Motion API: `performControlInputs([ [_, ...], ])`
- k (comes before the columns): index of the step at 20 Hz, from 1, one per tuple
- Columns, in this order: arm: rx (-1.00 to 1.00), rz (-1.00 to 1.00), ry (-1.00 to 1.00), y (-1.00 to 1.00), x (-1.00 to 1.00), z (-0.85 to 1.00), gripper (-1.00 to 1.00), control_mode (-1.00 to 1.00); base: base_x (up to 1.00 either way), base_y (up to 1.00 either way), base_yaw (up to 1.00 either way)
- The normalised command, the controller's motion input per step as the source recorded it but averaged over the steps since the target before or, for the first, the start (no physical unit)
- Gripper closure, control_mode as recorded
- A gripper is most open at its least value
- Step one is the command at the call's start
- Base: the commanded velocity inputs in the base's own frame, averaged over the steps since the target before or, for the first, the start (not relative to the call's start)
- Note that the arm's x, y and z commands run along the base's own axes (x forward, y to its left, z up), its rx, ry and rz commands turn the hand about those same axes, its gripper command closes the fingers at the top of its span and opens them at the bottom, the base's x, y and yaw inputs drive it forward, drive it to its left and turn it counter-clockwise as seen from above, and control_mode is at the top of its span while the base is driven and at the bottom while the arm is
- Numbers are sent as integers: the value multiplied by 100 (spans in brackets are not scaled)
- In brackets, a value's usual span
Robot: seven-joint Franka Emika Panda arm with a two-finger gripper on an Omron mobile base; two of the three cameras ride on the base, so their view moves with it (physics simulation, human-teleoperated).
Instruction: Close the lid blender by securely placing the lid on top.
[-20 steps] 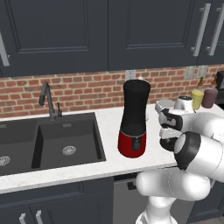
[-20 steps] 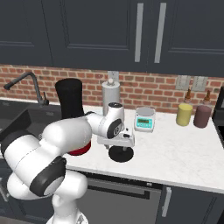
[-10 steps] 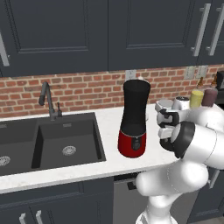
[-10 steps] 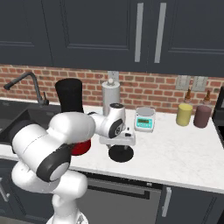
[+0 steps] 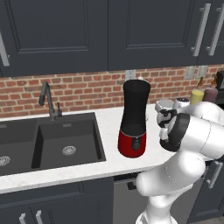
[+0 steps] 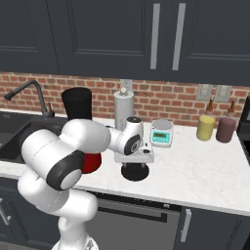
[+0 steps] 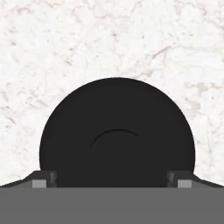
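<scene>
- Left base view, left to right: sink in lower left, faucet behind it, blender at centre on the white counter, jar mouth uncovered; arm at right edge, hand turned downward.
- Right base view, left to right: blender at left, partly masked by the arm; paper towel roll behind centre; gripper pointing straight down at centre; lid flat on the counter directly beneath; scale just right of centre; yellow and maroon canisters at far right.
- Hand view: lid centred in lower half, resting on marble; raised central knob faintly outlined; fingertips at lower left and lower right corners.
- Jaws: spread wide, one tip over each edge of the disc, nothing held; contact with the lid not discernible.
- Step in hand, judged: reaching for the lid; pickup not yet made.
- Next move, judged: close on the lid, lift clear, carry toward frame left to the blender, lower level onto the jar mouth.
- Risk, judged: thin disc, slipping or tilting likely if gripped off-centre.
</scene>
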Motion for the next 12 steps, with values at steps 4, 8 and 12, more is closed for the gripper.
performControlInputs([
  [4,0,4,0,0,8,-21,-100,-100,0,0,0],
  [8,0,4,0,0,0,-24,-100,-100,0,0,0],
  [12,0,4,0,0,0,-37,100,-100,0,0,0],
])
